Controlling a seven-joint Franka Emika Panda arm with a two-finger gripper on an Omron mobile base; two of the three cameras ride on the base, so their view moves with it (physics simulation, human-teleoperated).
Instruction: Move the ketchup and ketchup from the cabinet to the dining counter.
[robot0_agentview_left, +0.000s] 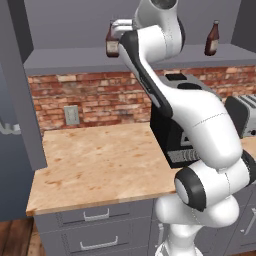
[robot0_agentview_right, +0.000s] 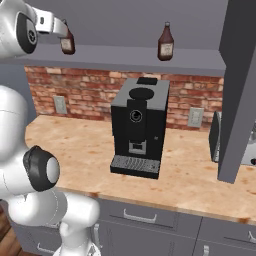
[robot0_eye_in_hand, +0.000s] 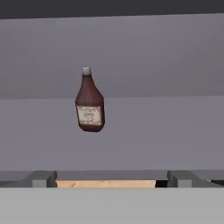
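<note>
Two ketchup bottles stand upright on the grey shelf (robot0_agentview_left: 70, 59) of the open cabinet: a left ketchup (robot0_agentview_left: 112, 44) (robot0_agentview_right: 67, 44) and a right ketchup (robot0_agentview_left: 212, 39) (robot0_agentview_right: 165, 42). My gripper (robot0_agentview_left: 118, 31) (robot0_agentview_right: 61, 27) is up at shelf height, right beside the left bottle and partly covering it. In the hand view a ketchup bottle (robot0_eye_in_hand: 89, 103) stands ahead, a little left of centre, apart from the fingers. The gripper (robot0_eye_in_hand: 111, 179) is open, its fingertips (robot0_eye_in_hand: 41, 178) wide apart with nothing between them. The dining counter is out of view.
Under the cabinet runs a beige counter (robot0_agentview_left: 100, 160) backed by a brick wall. A black coffee machine (robot0_agentview_right: 137, 130) stands on it, with a toaster (robot0_agentview_left: 242, 115) further right. Open cabinet doors (robot0_agentview_left: 15, 100) (robot0_agentview_right: 240, 90) hang at both sides. Grey drawers (robot0_agentview_left: 95, 217) sit below.
</note>
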